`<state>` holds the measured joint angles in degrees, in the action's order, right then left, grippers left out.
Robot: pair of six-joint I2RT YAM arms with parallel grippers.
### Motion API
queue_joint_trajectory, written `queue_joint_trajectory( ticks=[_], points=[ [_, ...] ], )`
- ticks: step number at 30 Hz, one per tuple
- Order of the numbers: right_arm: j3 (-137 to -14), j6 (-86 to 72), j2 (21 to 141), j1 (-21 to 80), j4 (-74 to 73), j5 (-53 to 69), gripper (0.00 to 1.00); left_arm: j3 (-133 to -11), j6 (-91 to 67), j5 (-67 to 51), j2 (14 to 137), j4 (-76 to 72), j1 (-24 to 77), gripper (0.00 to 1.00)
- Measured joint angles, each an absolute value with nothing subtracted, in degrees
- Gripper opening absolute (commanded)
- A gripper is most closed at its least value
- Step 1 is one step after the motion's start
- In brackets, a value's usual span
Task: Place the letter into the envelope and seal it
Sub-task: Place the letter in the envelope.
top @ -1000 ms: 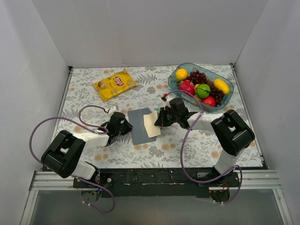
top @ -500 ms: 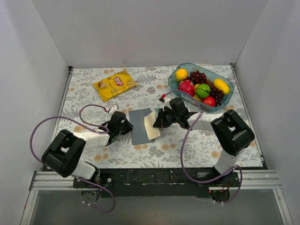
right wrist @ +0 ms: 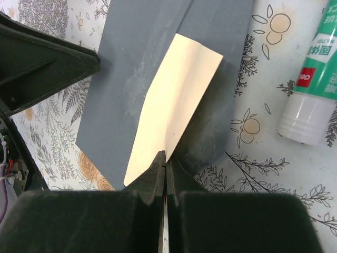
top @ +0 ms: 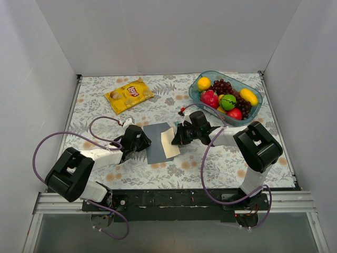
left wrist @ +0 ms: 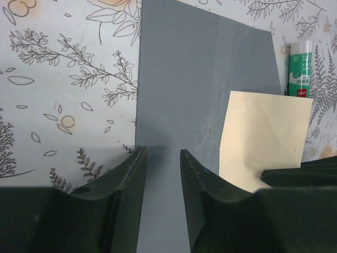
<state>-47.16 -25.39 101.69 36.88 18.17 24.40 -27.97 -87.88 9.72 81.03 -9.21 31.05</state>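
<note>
The slate grey-blue envelope (top: pixel 157 142) lies flat on the flowered cloth at mid-table. The cream letter (top: pixel 169 144) lies slanted across its right part. My right gripper (right wrist: pixel 165 158) is shut on the letter's (right wrist: pixel 176 97) near edge and lifts it into a slight fold over the envelope (right wrist: pixel 134 63). My left gripper (left wrist: pixel 161 154) is low over the envelope's (left wrist: pixel 200 79) left edge. Its jaws stand apart with bare envelope between them and nothing held. The letter (left wrist: pixel 263 137) shows to its right. In the top view the left gripper (top: pixel 144 141) and right gripper (top: pixel 176 139) flank the envelope.
A green-and-white glue stick (right wrist: pixel 314 79) lies just right of the envelope, also visible in the left wrist view (left wrist: pixel 300 68). A yellow crisp bag (top: pixel 129 95) lies at the far left. A clear bowl (top: pixel 200 95) of fruit stands at the far right. White walls enclose the table.
My left gripper's jaws have parted and the envelope's edge is free of them. The right gripper stays pinched on the letter; both arms have shifted slightly.
</note>
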Motion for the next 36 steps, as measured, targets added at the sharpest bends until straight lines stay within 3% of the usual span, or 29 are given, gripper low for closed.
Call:
queue_joint_trajectory(
  ticks=[20, 28, 36],
  points=[
    [-47.09, -26.24, 101.69, 36.88, 18.24, 23.49, 0.01, -27.94, -86.28, 13.87, 75.85, 0.27, 31.24, 0.40],
    [-47.09, -26.37, 101.69, 36.88, 18.24, 23.49, 0.01, -28.42, -87.13, 14.44, 76.14, -0.08, 31.31, 0.61],
    [-47.09, -26.37, 101.69, 36.88, 18.24, 23.49, 0.01, -29.69, -88.42, 14.83, 77.45, -0.45, 31.31, 0.66]
  ],
)
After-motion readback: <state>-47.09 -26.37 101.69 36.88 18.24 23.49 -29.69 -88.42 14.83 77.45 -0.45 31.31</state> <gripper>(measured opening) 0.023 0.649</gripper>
